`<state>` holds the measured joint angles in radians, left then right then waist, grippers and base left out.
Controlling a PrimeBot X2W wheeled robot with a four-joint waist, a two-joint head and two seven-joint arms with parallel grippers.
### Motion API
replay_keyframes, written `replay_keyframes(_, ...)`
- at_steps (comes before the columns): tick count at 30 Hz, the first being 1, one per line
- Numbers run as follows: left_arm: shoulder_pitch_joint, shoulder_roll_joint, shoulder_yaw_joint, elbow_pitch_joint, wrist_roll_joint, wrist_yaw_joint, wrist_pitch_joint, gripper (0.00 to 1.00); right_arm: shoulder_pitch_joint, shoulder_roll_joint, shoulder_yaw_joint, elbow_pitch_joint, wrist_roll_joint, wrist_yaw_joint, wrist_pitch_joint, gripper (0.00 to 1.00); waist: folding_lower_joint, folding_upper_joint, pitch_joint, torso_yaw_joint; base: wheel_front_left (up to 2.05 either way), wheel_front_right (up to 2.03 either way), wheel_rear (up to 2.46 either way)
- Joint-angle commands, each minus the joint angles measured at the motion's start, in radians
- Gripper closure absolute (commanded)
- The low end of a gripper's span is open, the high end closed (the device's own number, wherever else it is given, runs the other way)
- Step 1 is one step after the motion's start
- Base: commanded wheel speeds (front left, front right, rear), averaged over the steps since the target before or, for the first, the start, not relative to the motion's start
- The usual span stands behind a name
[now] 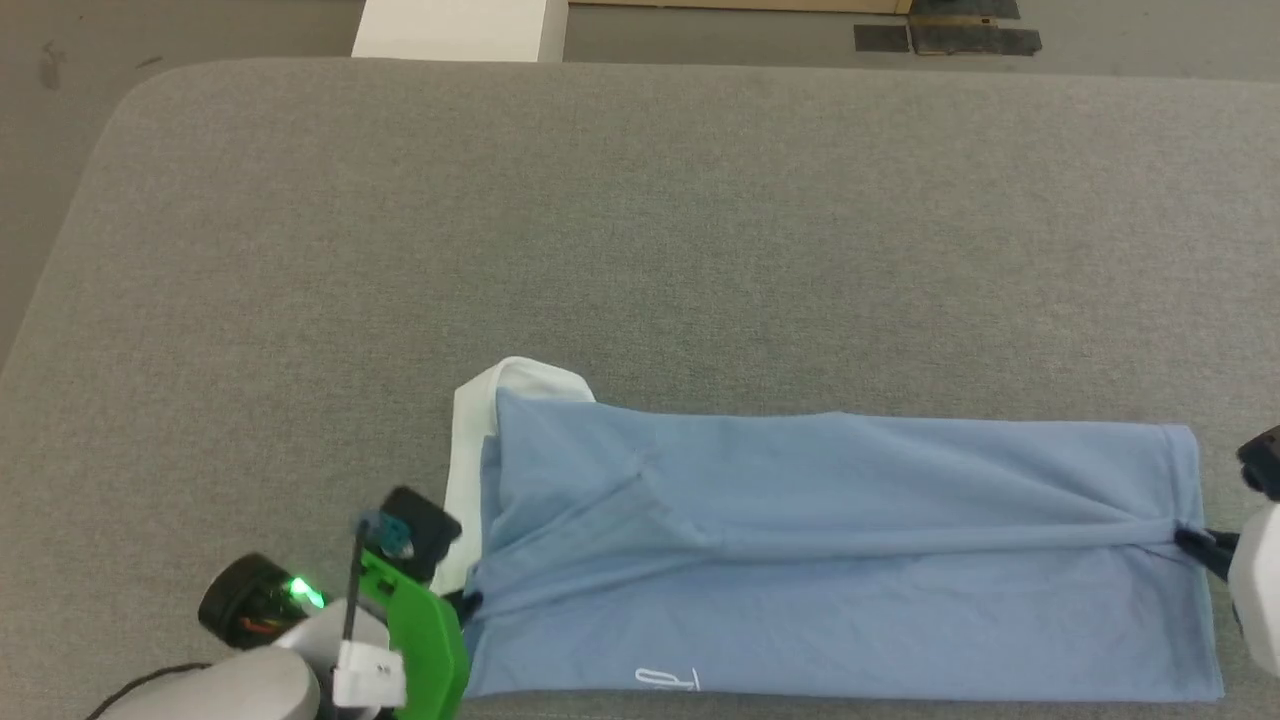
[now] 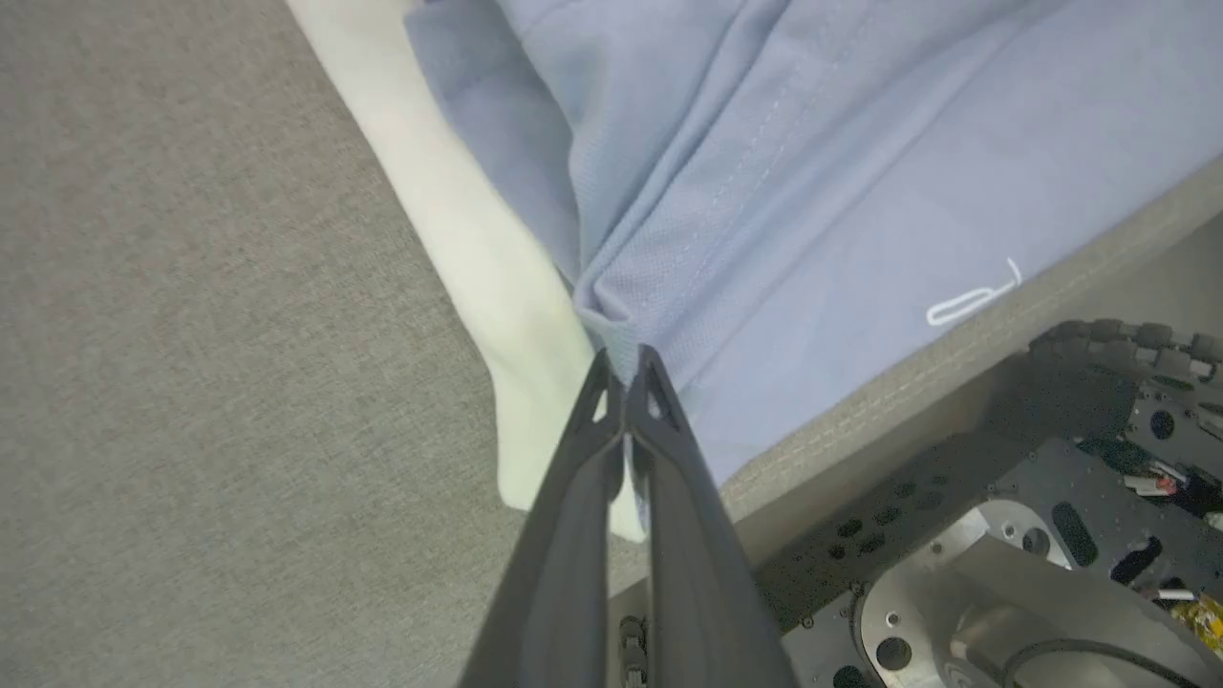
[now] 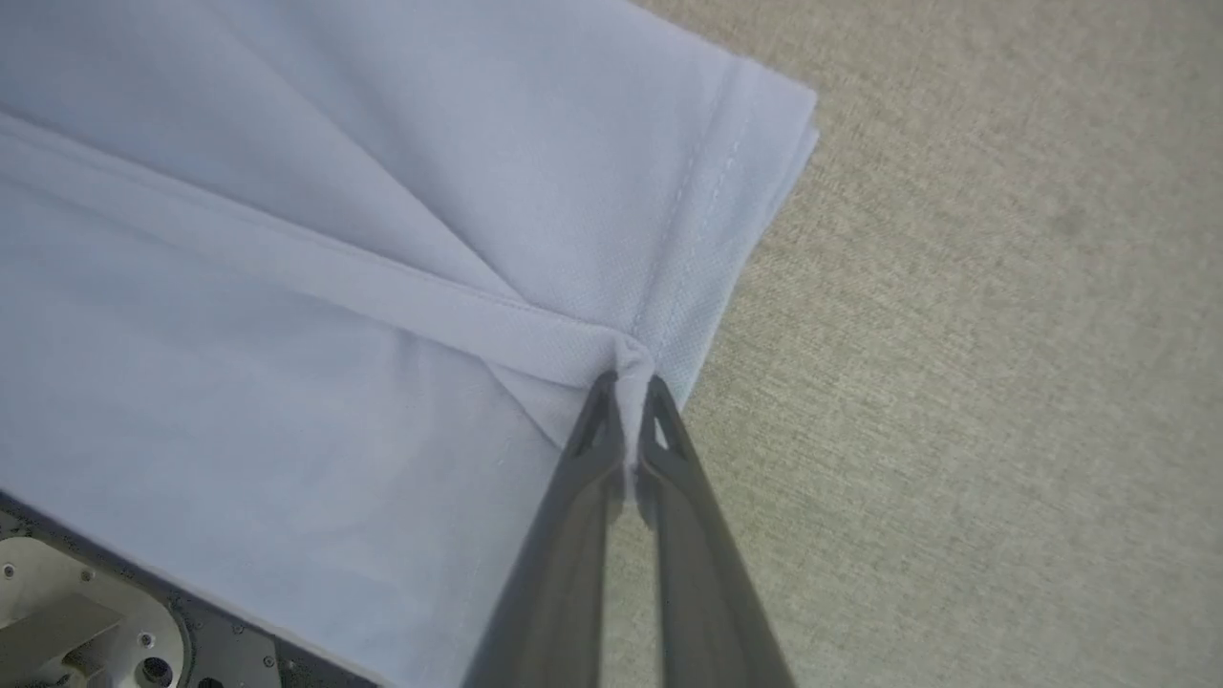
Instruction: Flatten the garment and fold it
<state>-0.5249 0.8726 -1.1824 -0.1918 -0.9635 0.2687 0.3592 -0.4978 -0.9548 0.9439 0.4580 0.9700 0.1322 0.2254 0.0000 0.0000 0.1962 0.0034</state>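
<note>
The light blue garment (image 1: 840, 560) lies folded lengthwise as a long band near the front edge of the grey padded table (image 1: 600, 220), its white collar band (image 1: 480, 430) at the left end and a small white logo (image 1: 668, 680) at the near edge. My left gripper (image 1: 470, 603) is shut on a pinch of blue fabric at the collar end; the left wrist view shows its fingers (image 2: 626, 368) clamped on the garment (image 2: 860, 191). My right gripper (image 1: 1192, 542) is shut on the hem at the right end, its fingers (image 3: 628, 387) pinching a bunched fold of the garment (image 3: 287, 287).
A white box (image 1: 460, 28) stands beyond the table's far edge at the upper left. Dark mats (image 1: 950, 35) lie on the floor at the far right. The robot's base (image 2: 1003, 535) shows below the table's front edge. The table's far half is bare grey fabric.
</note>
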Motion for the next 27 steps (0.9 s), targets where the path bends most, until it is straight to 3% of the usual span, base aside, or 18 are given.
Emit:
replay_keyframes(1,0.009,-0.003,-0.010,0.020,0.020,-0.012,0.005,1.00,0.017,0.008,0.006,-0.001,-0.018,-0.002,0.009,1.00,0.0000,0.0000,0.005,-0.002,0.00,0.00,0.00)
replay_keyframes(9,-0.014,-0.068,-0.047,0.142,0.073,-0.076,0.009,1.00,0.027,0.036,0.030,0.000,-0.078,-0.002,0.033,1.00,0.0000,0.0000,0.009,-0.006,0.00,0.00,0.00)
replay_keyframes(10,-0.014,-0.076,-0.050,0.157,0.077,-0.083,0.006,0.95,0.028,0.041,0.031,0.000,-0.080,-0.002,0.035,0.95,0.0000,0.0000,0.003,-0.007,0.00,0.00,0.00)
replay_keyframes(11,-0.013,-0.081,-0.051,0.168,0.078,-0.087,0.002,0.64,0.028,0.044,0.029,-0.001,-0.080,-0.002,0.032,0.55,0.0000,0.0000,-0.003,-0.008,0.00,0.00,0.00)
replay_keyframes(12,-0.013,-0.089,-0.050,0.181,0.081,-0.088,-0.008,0.00,0.028,0.047,0.023,0.001,-0.077,-0.002,0.030,0.00,0.0000,0.0000,-0.011,-0.008,0.00,0.00,0.00)
replay_keyframes(20,0.011,-0.130,0.014,0.221,0.056,-0.054,-0.142,0.00,0.035,0.040,-0.064,-0.047,0.027,-0.002,0.020,0.00,0.0000,0.0000,-0.098,-0.014,0.00,0.00,0.00)
replay_keyframes(27,0.040,-0.148,0.148,0.210,0.031,0.039,-0.356,0.00,0.086,0.034,-0.211,-0.063,0.110,-0.002,0.002,0.00,0.0000,0.0000,-0.147,-0.011,0.00,0.00,0.00)
